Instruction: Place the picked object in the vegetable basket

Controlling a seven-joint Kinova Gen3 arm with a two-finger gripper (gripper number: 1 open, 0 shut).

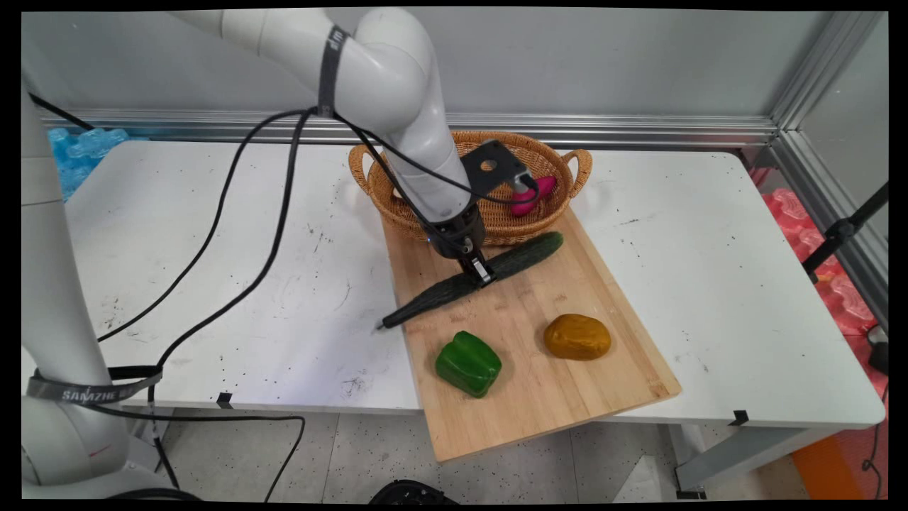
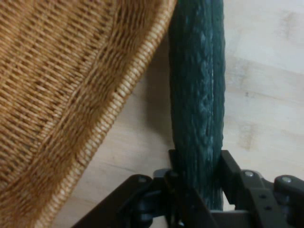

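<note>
The black two-finger gripper (image 1: pixel 482 272) is down on the long dark green bumpy-skinned cucumber (image 1: pixel 474 279), and the hand camera shows a finger on each side of it with the cucumber (image 2: pixel 197 99) filling the gap, so the claw is closed on the cucumber near its middle. Taking the pale rectangular bamboo cutting board (image 1: pixel 539 397) as the landmark, the cucumber lies slantwise across the board's far half, its stalk end poking off the board's left edge onto the white table (image 1: pixel 716 284), its thick end near the board's far right corner. The round woven wicker basket with two handles (image 1: pixel 418 213) sits at the board's far edge, just beside the cucumber, with a magenta object (image 1: pixel 528 202) inside it. On the board's near half, well apart from the gripper, rest a glossy green bell pepper (image 1: pixel 468 363) and a brownish-yellow potato-shaped lump (image 1: pixel 577 336). I'd judge the cucumber stiff and fairly light, its ridged skin giving some grip; being long, it is best held close to the centre, as here, or it may tip. The white arm leans in from the upper left, its wrist angled steeply down toward the board.
</note>
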